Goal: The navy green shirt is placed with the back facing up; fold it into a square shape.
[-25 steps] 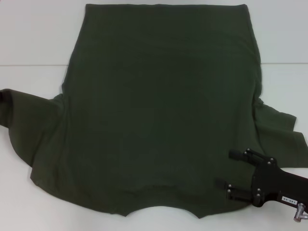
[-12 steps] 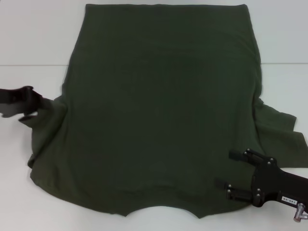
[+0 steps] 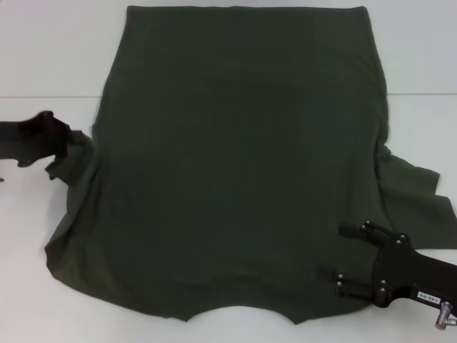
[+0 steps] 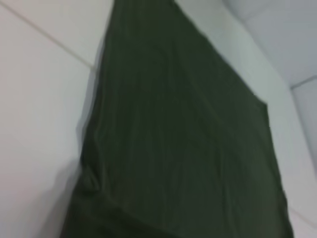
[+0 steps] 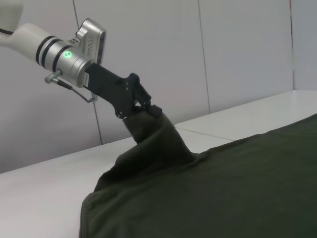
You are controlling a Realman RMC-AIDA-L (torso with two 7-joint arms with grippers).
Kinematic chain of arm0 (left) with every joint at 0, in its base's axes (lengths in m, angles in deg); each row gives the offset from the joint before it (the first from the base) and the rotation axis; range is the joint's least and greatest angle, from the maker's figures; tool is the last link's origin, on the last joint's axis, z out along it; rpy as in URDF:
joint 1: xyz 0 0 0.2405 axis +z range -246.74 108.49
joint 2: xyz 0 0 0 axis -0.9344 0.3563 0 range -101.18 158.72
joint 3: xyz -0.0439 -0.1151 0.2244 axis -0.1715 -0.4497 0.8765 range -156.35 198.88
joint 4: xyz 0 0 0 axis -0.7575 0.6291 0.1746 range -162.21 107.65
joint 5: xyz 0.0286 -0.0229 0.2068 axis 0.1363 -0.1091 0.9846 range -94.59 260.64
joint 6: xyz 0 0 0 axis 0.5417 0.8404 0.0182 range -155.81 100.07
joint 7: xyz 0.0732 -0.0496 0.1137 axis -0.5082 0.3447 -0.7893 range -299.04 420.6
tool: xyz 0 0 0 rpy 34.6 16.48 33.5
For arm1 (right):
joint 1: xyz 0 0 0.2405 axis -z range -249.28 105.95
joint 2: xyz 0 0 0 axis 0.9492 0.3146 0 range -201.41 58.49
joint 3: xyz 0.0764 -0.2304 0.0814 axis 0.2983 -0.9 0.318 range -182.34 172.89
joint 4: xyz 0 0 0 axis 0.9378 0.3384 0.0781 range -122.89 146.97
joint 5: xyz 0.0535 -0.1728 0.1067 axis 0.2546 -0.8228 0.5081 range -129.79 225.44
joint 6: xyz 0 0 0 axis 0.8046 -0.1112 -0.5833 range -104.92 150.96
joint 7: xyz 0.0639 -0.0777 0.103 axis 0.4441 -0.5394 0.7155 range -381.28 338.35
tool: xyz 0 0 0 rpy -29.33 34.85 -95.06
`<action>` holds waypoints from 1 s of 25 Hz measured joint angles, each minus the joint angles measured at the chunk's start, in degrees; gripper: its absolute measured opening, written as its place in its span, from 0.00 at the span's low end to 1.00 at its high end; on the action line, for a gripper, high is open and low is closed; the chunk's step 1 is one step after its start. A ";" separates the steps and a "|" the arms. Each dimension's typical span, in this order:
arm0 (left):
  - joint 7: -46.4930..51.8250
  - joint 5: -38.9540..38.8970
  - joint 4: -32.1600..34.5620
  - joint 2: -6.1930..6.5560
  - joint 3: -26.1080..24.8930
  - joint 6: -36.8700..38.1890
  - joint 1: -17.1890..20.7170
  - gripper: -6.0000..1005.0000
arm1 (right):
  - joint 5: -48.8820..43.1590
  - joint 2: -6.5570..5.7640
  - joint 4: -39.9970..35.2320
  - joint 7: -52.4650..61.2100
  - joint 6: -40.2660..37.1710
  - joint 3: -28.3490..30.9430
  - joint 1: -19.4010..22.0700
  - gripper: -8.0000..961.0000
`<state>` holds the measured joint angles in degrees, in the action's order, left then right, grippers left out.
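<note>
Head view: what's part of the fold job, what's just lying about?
Job:
- dark olive-green cloth T-shirt, spread flat, plain side up
- left pincer, shut on its lifted left sleeve
- right pincer, open over the near right corner

Lying about:
- nothing but the white table

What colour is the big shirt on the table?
The navy green shirt is plain dark olive green; the head view shows it best.

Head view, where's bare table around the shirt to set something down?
Bare table lies beyond the navy green shirt at both far corners, and in front of the left pincer lifting the sleeve. It is also clear near the right pincer, open on the shirt.
</note>
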<state>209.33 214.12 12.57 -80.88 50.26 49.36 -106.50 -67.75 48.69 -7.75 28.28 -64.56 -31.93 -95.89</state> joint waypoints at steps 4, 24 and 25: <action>-0.02 -0.47 -0.85 -0.13 -1.10 -0.46 0.11 0.01 | 0.00 0.00 0.03 0.00 0.05 0.00 -0.08 0.96; -4.58 -11.39 -10.67 -4.31 -1.57 -3.34 1.91 0.45 | 0.00 0.00 0.55 0.00 0.14 0.30 -0.01 0.96; -4.59 -11.53 -10.76 -4.40 -1.57 -3.45 1.91 0.49 | 0.00 0.00 0.55 0.00 0.14 0.30 -0.01 0.96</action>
<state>204.75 202.59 1.81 -85.28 48.68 45.91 -104.58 -67.75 48.68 -7.20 28.28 -64.42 -31.62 -95.90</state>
